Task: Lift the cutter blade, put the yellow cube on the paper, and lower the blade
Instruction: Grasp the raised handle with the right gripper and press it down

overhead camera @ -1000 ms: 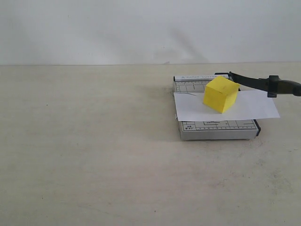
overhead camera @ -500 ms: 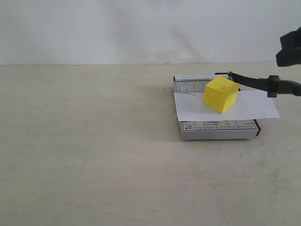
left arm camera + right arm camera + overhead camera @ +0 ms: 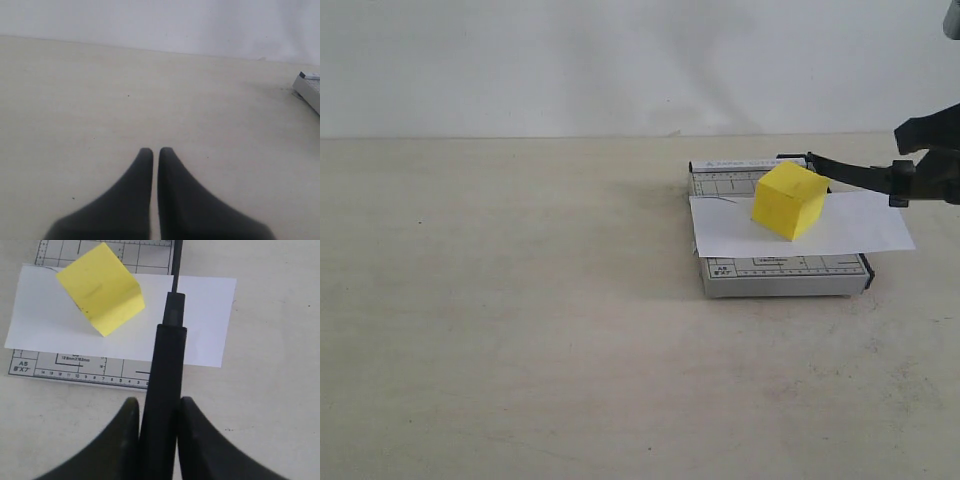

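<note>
Nearest to me the table is a broad stretch of pale cream board, matte, flecked with small dark specks and faint grey scuffs, and it runs on like that all round the trimmer base. Well apart from the trimmer base, over that bare cream top, the left gripper hangs with its two black fingers drawn together to a hairline gap and nothing between them. Only a corner of the trimmer base shows at the edge of its wrist camera's view.

The trimmer base itself is a small grey board printed with a ruler scale and a grid, lying flat on the table. Across it lies the paper, a plain white strip that overhangs the trimmer base on the blade side. The yellow cube sits on the paper over the middle of the trimmer base, turned so one corner faces me. Just beside the yellow cube, with a sliver of white showing between them, the cutter blade slants up from the far corner of the trimmer base, its thick black handle held out past the paper's end. The right gripper has a finger pressed to either side of that handle, clamped on it.

Beyond the trimmer base the table ends in a straight line against a plain white wall, evenly lit, with only soft grey shading across it
</note>
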